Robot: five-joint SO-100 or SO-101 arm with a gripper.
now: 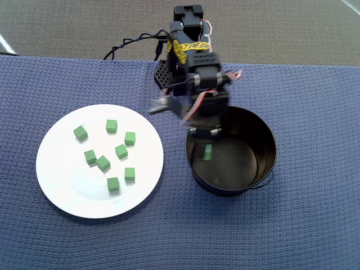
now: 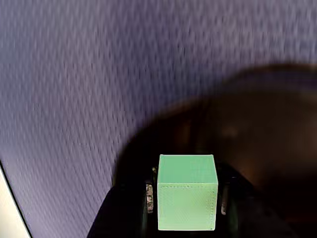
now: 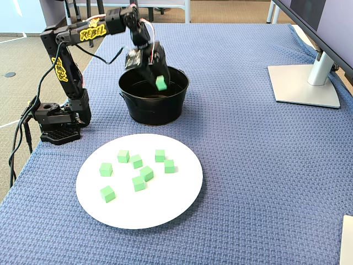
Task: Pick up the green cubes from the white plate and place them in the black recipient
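Green, boxy and sharp in the wrist view: one cube clamped between the two fingers of the gripper, filling the bottom of the frame with the dark pot blurred just behind. Hanging in the overhead view over the pot's near-plate wall rather than its middle, so likely risk here: letting go too close to the rim, with the cube clipping the metal edge and bouncing out onto the blue cloth; also a chance of a hard landing and a rebound off the shiny bottom if dropped from height. Counted: eight cubes loose on the white plate, one in the grip, nine altogether; one plate, one pot, one arm; none visible inside the pot
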